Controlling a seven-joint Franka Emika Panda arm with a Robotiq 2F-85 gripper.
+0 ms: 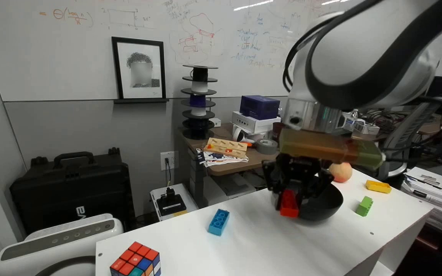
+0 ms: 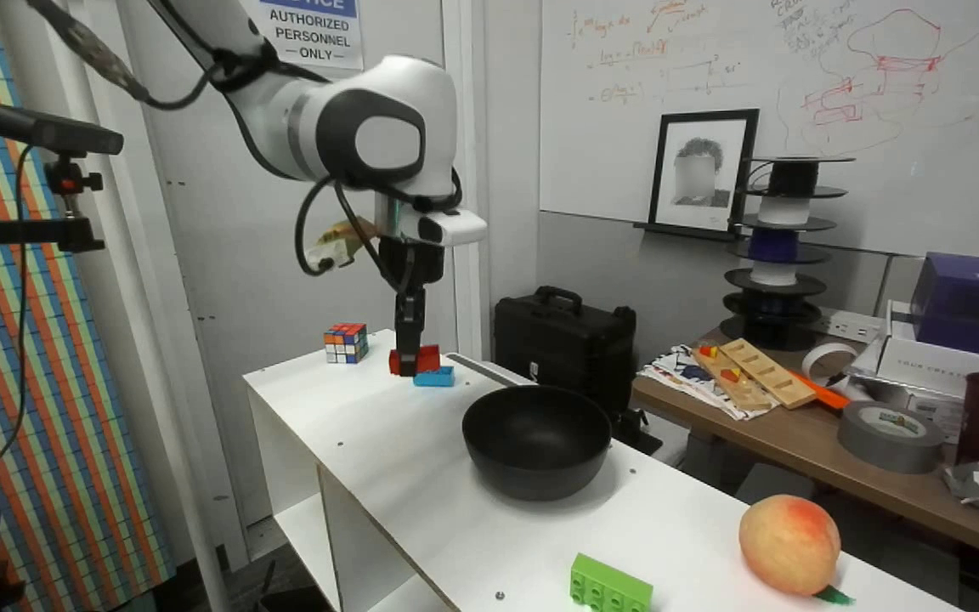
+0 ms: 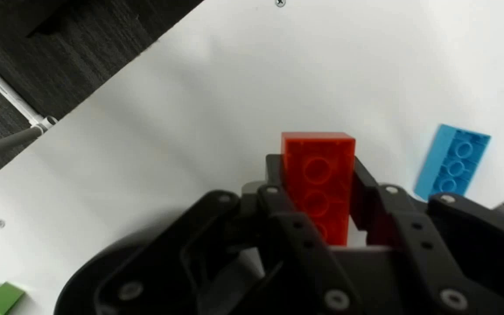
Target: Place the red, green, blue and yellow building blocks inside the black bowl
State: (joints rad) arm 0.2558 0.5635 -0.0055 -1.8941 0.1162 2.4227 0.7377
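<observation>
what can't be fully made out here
Black bowl: wrist view, mostly hidden by gripper and bottom edge.
Green brick: wrist view, cut off by bottom-left corner.
Blue brick: an exterior view, partly hidden by red brick.
Rubik's cube: an exterior view, cut off by bottom edge.

The red block (image 3: pixel 320 186) is held aloft; the blue block (image 1: pixel 218 222) lies tubes-up, apart from the upright black bowl (image 2: pixel 536 478); the green block (image 2: pixel 611 584) rests on its side, near the yellow block (image 1: pixel 378 186).

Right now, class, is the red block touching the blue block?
Apart. In an exterior view, bare white surface shows between the red block and the blue block; the wrist view also shows a gap between them.
</observation>
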